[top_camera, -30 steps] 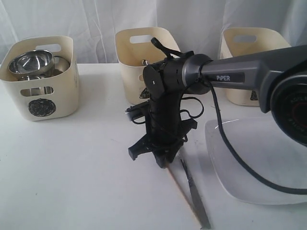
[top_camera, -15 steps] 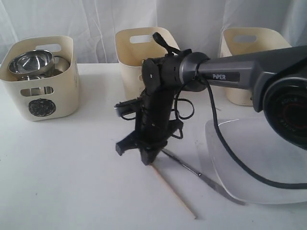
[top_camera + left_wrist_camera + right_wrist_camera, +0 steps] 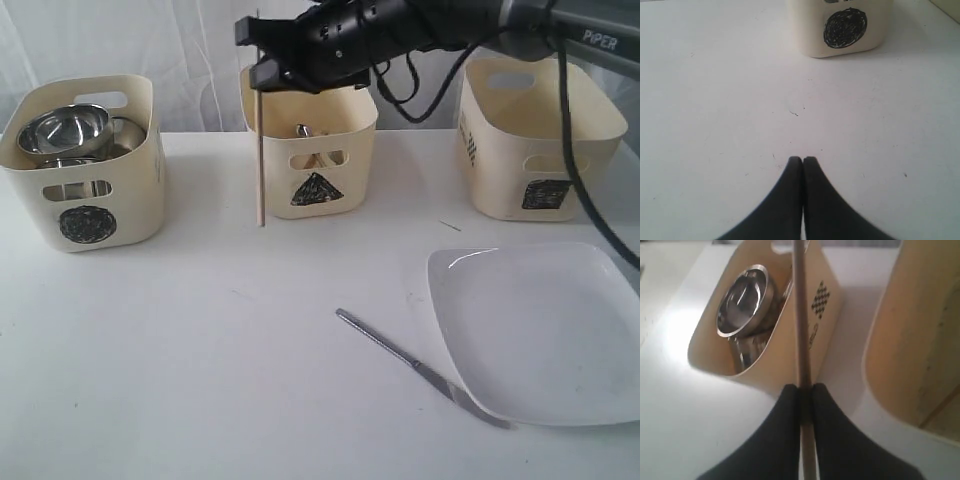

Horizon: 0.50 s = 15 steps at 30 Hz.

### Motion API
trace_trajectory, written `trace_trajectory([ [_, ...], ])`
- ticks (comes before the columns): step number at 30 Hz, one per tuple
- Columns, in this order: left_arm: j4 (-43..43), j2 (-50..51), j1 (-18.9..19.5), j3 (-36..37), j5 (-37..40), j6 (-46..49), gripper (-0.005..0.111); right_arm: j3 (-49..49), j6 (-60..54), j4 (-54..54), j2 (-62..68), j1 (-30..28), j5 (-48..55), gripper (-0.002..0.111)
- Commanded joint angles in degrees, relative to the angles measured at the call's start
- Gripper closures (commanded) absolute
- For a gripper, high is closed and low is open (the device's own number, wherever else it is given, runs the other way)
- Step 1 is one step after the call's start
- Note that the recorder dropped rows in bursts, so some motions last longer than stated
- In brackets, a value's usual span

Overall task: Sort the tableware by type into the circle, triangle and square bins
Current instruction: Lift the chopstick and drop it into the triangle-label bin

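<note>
My right gripper (image 3: pixel 262 62) is high above the left rim of the triangle bin (image 3: pixel 315 188), shut on a wooden chopstick (image 3: pixel 260 150) that hangs straight down beside that bin. The right wrist view shows the chopstick (image 3: pixel 800 315) clamped between the fingers (image 3: pixel 790 405), with the circle bin (image 3: pixel 790 340) and its steel bowls (image 3: pixel 742 300) beyond. A steel knife (image 3: pixel 415 366) lies on the table, its tip against the large white plate (image 3: pixel 540 335). Cutlery (image 3: pixel 303 131) peeks out of the triangle bin. The circle bin (image 3: pixel 85 215) holds steel bowls (image 3: pixel 65 128). My left gripper (image 3: pixel 803 161) is shut and empty over bare table.
The square bin (image 3: pixel 525 150) stands at the back right. The circle bin (image 3: pixel 842 25) lies ahead of the left gripper. A white curtain hangs behind the white table (image 3: pixel 180 380). The right arm's cable (image 3: pixel 585 170) drapes past the square bin.
The right gripper has lifted the chopstick off the table, up and back to above the triangle bin's left rim; the chopstick now hangs vertical. The knife lies turned against the plate.
</note>
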Motion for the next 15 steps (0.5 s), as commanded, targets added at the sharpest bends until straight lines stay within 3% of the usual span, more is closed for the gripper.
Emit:
trace_trajectory([
  [1, -0.4, -0.3, 0.1, 0.1, 0.1, 0.3, 0.106, 0.1, -4.5, 4.9, -0.2, -3.2, -4.7, 0.108],
  [11, -0.4, -0.3, 0.1, 0.1, 0.1, 0.3, 0.106, 0.1, -34.1, 36.0, 0.4, -5.1, -22.0, 0.108],
  [15, -0.4, -0.3, 0.1, 0.1, 0.1, 0.3, 0.106, 0.1, -42.7, 42.1, 2.2, -5.1, -28.8, 0.108],
])
